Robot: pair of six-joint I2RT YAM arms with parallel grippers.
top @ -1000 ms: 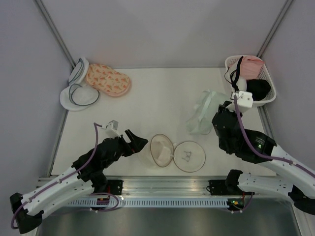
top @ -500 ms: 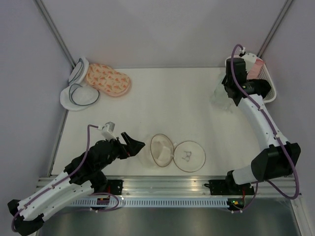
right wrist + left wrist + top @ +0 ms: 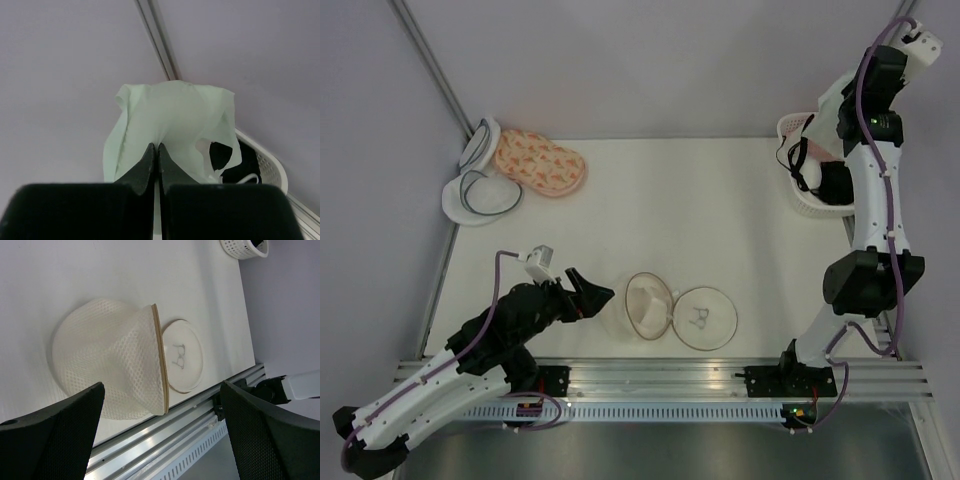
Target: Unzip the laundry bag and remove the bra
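Observation:
The laundry bag (image 3: 648,305) lies unzipped at the table's front middle, its white mesh dome on its side and its flat lid (image 3: 706,318) open beside it. It fills the left wrist view (image 3: 107,360), tan rim (image 3: 161,365) towards the lid. My left gripper (image 3: 592,292) is open and empty just left of the bag, its jaws wide apart in its own view (image 3: 160,435). My right gripper (image 3: 158,150) is shut on the pale mint bra (image 3: 170,112), which hangs from it. In the top view the raised right arm holds the bra (image 3: 833,105) above the basket.
A white basket (image 3: 792,128) at the far right corner holds a black garment (image 3: 840,185); its rim also shows under the bra (image 3: 267,167). A pink flowered pouch (image 3: 540,162) and white grey-rimmed pouches (image 3: 480,190) lie far left. A metal rail (image 3: 660,375) runs along the near edge.
My right arm has swung the bra from the table right of the bag up and back, high above the basket. My left gripper has drawn back slightly from the bag.

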